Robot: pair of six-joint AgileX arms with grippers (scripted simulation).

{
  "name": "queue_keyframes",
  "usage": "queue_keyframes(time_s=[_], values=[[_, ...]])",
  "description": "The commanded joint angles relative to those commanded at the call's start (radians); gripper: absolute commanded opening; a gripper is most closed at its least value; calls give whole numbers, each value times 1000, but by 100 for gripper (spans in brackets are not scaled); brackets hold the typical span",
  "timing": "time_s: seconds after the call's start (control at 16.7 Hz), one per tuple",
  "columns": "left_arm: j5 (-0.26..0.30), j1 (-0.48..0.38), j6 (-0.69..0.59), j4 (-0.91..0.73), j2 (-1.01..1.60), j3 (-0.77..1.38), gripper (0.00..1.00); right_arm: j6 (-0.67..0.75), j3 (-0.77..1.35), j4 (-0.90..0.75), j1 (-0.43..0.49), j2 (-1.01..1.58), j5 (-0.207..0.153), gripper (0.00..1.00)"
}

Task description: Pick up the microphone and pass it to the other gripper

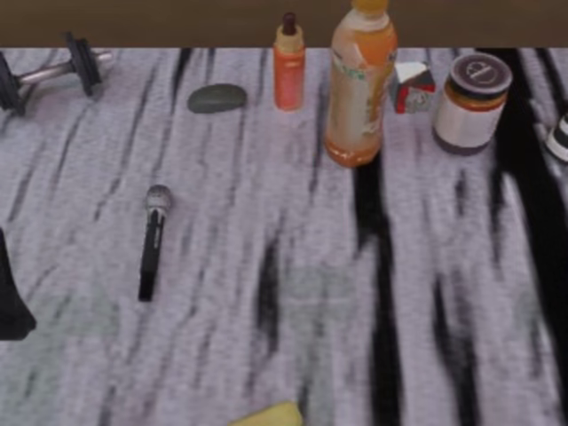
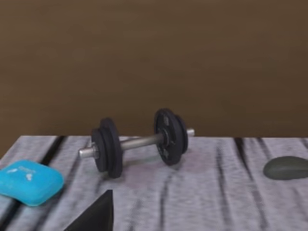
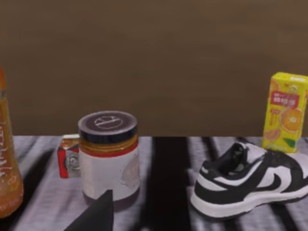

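Note:
The microphone [image 1: 152, 242] lies flat on the striped grey table [image 1: 293, 302], left of centre, its silver mesh head toward the back and its black handle toward the front. A black part of my left arm [image 1: 11, 302] shows at the table's left edge, a short way left of the handle and apart from it. In the left wrist view one black finger [image 2: 98, 216] shows off to the side with nothing against it. My right arm is outside the top view; its wrist view shows one black finger [image 3: 98, 214] in front of a jar. Neither wrist view shows the microphone.
Along the back stand a dumbbell [image 1: 53, 71], a dark grey pebble [image 1: 217, 98], a small orange bottle [image 1: 288, 67], a big orange bottle [image 1: 358, 89], a red-white carton [image 1: 413, 87] and a jar [image 1: 472, 102]. A shoe [image 3: 250, 180], a juice box [image 3: 285, 111] and a blue pad [image 2: 30, 181] lie at the sides.

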Motion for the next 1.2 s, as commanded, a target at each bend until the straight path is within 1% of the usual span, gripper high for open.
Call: queue_keyframes(time_s=[0.24,0.48,0.72,1.2], values=[[1,-7,-6,-18,30,30,100,0,0,0,0,0,0,100],[-1,-43,-39,-121,220,193,100,0,0,0,0,0,0,100],[-8,-95,-89,-284,570,437,100,0,0,0,0,0,0,100],[-18,-216,-196,-662,1422,965,100,0,0,0,0,0,0,100]])
